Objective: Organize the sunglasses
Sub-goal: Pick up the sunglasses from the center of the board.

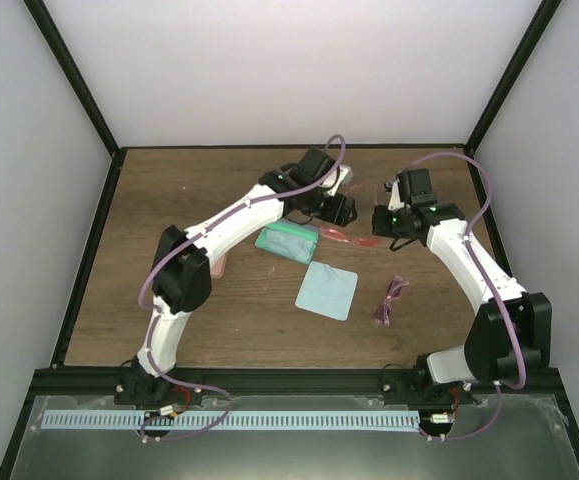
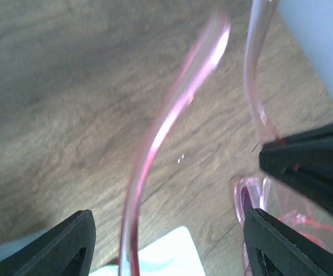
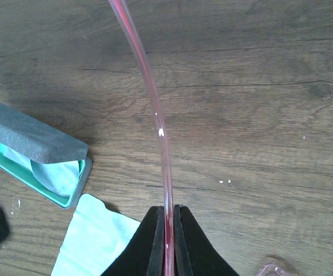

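Red-lensed sunglasses (image 1: pixel 354 239) are just to the right of the open teal-lined case (image 1: pixel 287 242), between the 2 grippers. The right gripper (image 3: pixel 167 211) is pinched tight on 1 thin red temple of this pair, which runs out from between its fingertips and away over the wooden table (image 1: pixel 199 320). The left gripper (image 2: pixel 169 230) has its jaws spread wide on either side of the other temple. As far as its blurred wrist view shows, it touches nothing and grasps nothing.

The pinkish-purple sunglasses (image 1: pixel 391 298) lie on the table well to the right of the case and nearer the arm bases, apart from both grippers. A pale blue cloth (image 1: pixel 327 290) lies flat just on the near side of the case. To the left of the case, partly hidden under the left arm, is what may be a pink case (image 1: pixel 219 265).
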`<state>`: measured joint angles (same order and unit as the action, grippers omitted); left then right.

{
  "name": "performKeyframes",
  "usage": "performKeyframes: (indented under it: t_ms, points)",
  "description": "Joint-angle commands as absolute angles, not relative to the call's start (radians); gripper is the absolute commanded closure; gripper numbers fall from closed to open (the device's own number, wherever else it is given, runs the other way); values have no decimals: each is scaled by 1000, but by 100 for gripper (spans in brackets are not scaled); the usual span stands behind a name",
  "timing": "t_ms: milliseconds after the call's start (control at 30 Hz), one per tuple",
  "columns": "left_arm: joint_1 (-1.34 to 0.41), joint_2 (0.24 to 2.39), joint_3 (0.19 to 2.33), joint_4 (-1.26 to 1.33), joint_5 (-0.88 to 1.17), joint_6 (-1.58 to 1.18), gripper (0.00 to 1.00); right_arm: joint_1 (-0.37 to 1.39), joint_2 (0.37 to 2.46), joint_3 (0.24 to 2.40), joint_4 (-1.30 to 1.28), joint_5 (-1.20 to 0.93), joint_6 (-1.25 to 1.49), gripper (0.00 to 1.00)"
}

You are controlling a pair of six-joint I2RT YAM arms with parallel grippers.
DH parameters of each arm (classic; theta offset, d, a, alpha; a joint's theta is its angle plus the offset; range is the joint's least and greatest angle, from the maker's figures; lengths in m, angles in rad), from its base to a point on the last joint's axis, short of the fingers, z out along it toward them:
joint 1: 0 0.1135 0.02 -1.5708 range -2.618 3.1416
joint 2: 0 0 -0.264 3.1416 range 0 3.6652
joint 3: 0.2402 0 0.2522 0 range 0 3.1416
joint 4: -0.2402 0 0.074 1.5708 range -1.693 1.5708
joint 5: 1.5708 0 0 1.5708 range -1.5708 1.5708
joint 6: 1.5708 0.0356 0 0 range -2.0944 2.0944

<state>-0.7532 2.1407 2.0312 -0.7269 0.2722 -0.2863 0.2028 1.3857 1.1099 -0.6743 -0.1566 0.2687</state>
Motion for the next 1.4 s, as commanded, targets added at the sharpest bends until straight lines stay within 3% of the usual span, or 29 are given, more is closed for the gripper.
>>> performKeyframes:
  t_ms: [0,333,533,800,1367]
  points:
    - [-764,2067,1928,-695,265,-306,27,211,1400,1162,-644,-164,306,99]
    - [-761,2009,1932,-653,299,-343,28,212,1404,1128,-641,-171,301,99]
    - [-747,1976,1945,-604,211,-371,21,212,1384,1090,-631,-172,302,99]
    - [-647,1980,1936,-636,45,-411,37,211,1367,1101,-645,-166,285,99]
    - [-713,2219,2130,-680,100,-420,36,218,1391,1157,-665,-193,260,99]
